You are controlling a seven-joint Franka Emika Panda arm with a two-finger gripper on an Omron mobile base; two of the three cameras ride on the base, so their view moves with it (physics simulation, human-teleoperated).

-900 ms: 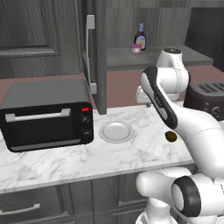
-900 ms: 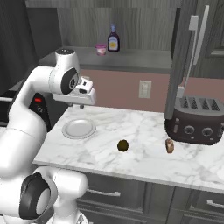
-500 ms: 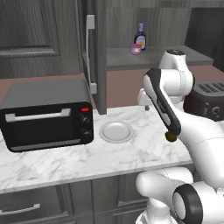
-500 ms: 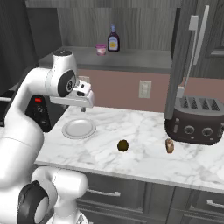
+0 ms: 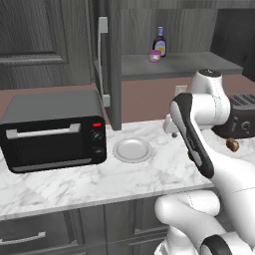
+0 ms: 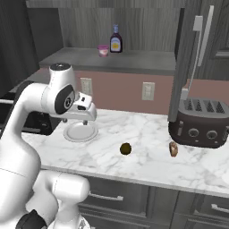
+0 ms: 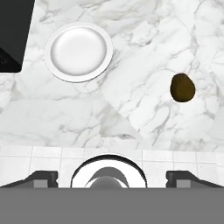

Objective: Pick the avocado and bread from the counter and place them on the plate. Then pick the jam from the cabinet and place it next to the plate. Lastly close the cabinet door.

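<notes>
while i look down through the hand view, the counter (image 7: 131, 113) spreads white with grey veins, the plate (image 7: 78, 52) bare and the avocado (image 7: 182, 87) well apart from it on the marble. my gripper (image 7: 112, 176) hangs above with jaws wide apart, nothing between them. from the right base view the bread (image 6: 173, 149) lies just in front of the toaster (image 6: 199, 125), with the avocado between it and the plate. a black oven (image 5: 52, 130) sits beside the plate in the left base view. above, the cabinet (image 5: 169, 64) stands open, the jam (image 5: 155, 56) on its grey shelf just beside a dark bottle (image 5: 160, 41). the door (image 5: 104, 60) juts out toward me, edge on, its silver handle showing. pink-brown wall runs behind the counter, with two outlets.
</notes>
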